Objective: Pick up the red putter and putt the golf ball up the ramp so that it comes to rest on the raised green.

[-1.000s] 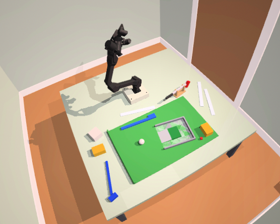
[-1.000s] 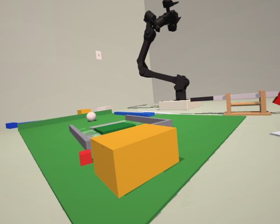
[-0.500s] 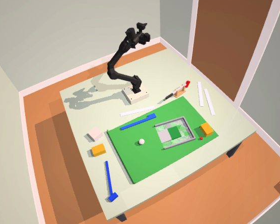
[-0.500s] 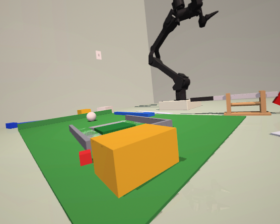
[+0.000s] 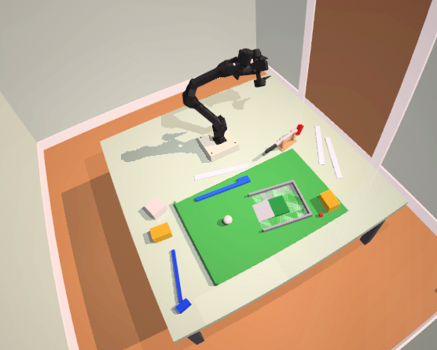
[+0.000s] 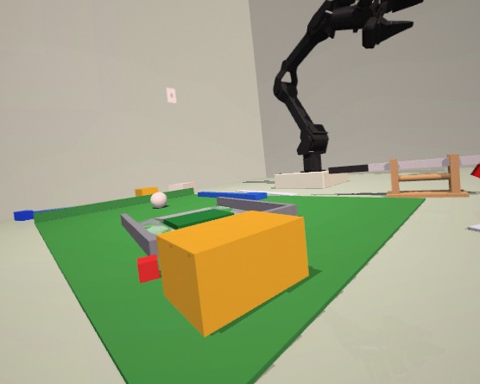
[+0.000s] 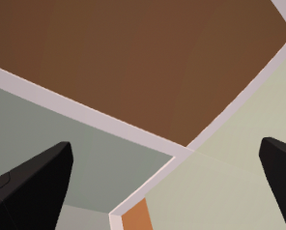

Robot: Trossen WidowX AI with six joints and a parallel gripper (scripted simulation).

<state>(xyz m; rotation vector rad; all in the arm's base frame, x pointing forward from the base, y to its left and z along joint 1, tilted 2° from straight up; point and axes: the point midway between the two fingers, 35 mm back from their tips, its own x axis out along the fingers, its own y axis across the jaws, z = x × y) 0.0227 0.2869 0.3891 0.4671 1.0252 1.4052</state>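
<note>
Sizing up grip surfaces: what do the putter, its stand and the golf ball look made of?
Red putter: matte red head, pale grey shaft, black grip end; looks like plastic or painted metal, can't say which.
Stand: tan rails and posts, looks like unfinished wood.
Golf ball: smooth off-white sphere, likely hard plastic; no dimples visible.

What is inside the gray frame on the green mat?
Inside the gray frame lie a pale gray ramp and a dark green raised pad on a light patterned floor. Nothing rests on the pad; the golf ball sits outside. What is under the pad is covered.
</note>
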